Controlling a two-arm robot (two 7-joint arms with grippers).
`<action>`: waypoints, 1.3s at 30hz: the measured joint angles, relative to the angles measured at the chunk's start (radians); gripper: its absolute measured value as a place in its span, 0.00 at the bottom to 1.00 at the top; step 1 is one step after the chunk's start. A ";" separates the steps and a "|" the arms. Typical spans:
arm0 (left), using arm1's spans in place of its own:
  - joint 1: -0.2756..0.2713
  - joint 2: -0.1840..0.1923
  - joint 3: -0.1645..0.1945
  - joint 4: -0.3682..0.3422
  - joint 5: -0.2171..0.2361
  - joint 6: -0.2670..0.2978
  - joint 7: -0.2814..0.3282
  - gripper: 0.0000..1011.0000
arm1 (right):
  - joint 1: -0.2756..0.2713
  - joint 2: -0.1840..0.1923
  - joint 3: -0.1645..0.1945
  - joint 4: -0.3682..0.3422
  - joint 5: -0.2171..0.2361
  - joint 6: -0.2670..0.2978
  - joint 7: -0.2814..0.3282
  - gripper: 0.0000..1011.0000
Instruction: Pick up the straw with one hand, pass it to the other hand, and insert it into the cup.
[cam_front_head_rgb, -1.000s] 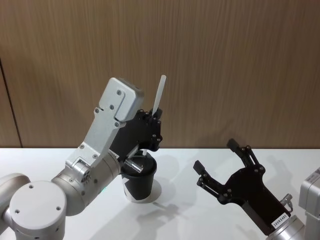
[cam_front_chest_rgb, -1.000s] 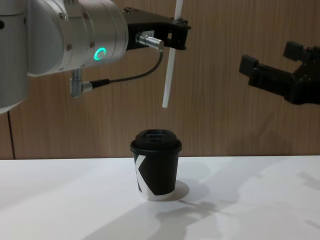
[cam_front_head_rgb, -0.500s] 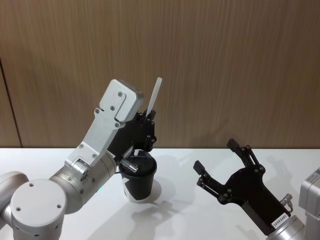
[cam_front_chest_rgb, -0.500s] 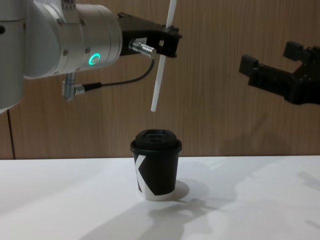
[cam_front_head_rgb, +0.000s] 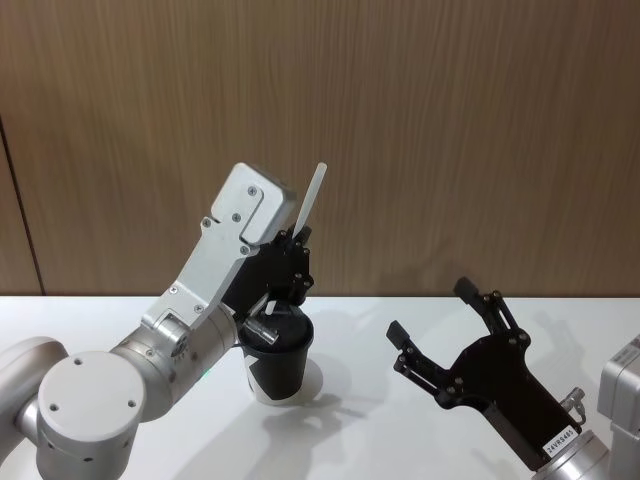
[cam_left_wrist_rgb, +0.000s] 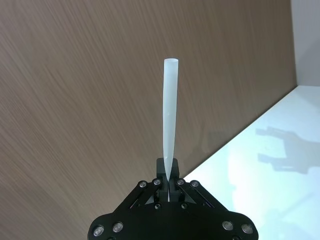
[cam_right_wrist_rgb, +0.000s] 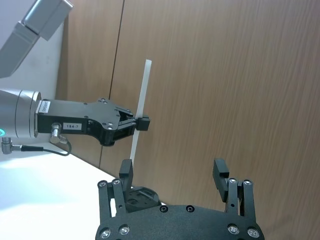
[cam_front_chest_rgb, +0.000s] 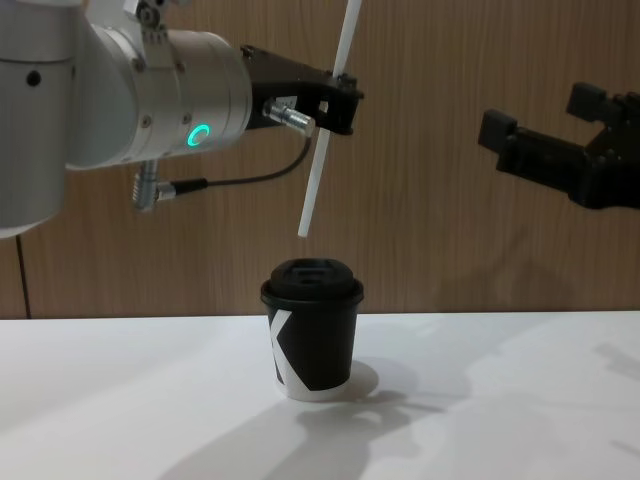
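The left arm (cam_front_chest_rgb: 140, 95) was a silver cylinder with a green ring (cam_front_chest_rgb: 202, 135) and dark cable (cam_front_chest_rgb: 250, 178). The right gripper (cam_front_head_rgb: 432, 309) was black, white-labelled.

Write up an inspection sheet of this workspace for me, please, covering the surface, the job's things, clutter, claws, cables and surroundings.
Surface: white table, carrying the cup.
Job's things: straw held tilted in the air, with its lower end just above the lid and not yet inserted; cup upright with its lid on.
Clutter: nothing seen.
Grippers: left claw shut on the straw above the cup; right claw open, holding nothing, raised off to the cup's right.
Cables: dark cable loops under the left arm towards its claw, hanging above the table.
Surroundings: wood-panel wall behind the table.
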 joint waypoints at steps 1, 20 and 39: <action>-0.001 -0.002 0.001 0.004 0.002 0.002 -0.001 0.01 | 0.000 0.000 0.000 0.000 0.000 0.000 0.000 0.99; -0.019 -0.035 0.014 0.074 0.024 0.009 -0.024 0.01 | 0.000 0.000 0.000 0.000 0.000 0.000 0.000 0.99; -0.028 -0.067 0.014 0.134 0.035 -0.005 -0.045 0.01 | 0.000 0.000 0.000 0.000 0.000 0.000 0.000 0.99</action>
